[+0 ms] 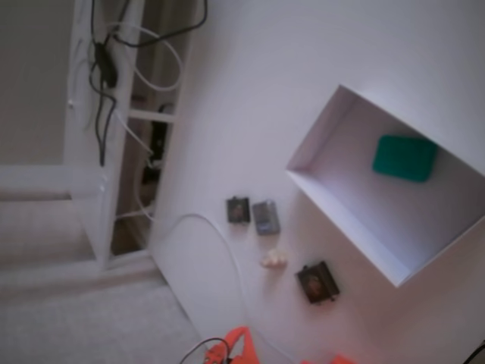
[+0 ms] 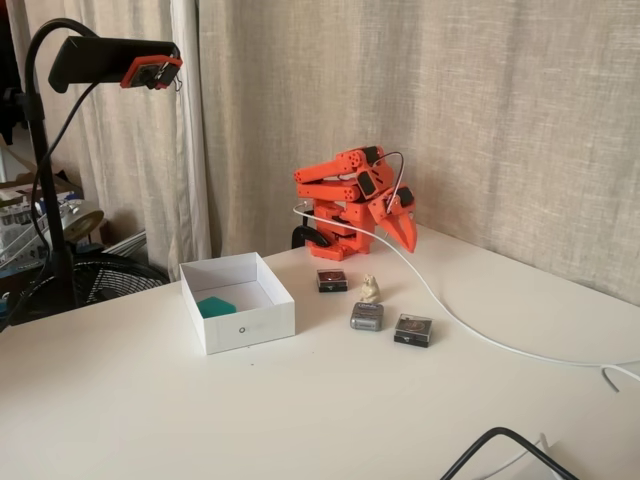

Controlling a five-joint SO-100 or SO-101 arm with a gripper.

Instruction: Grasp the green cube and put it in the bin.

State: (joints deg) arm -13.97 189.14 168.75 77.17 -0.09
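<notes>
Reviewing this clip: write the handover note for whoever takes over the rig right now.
Gripper: folded back by the arm's base, jaws pointing down, holding nothing; fully shut.
Small teal-green rounded cube: lying inside the large white rectangular box, clear of the arm.
Done: cube is in the box.
Left: nothing apparent; the small dark square gadgets on the table are outside the job.

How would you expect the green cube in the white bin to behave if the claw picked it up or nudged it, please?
The green cube lies flat and low, so it would probably slide, not roll. Its matte surface suggests decent grip, though its rounded corners may slip. The bin wall would likely stop it.
</notes>
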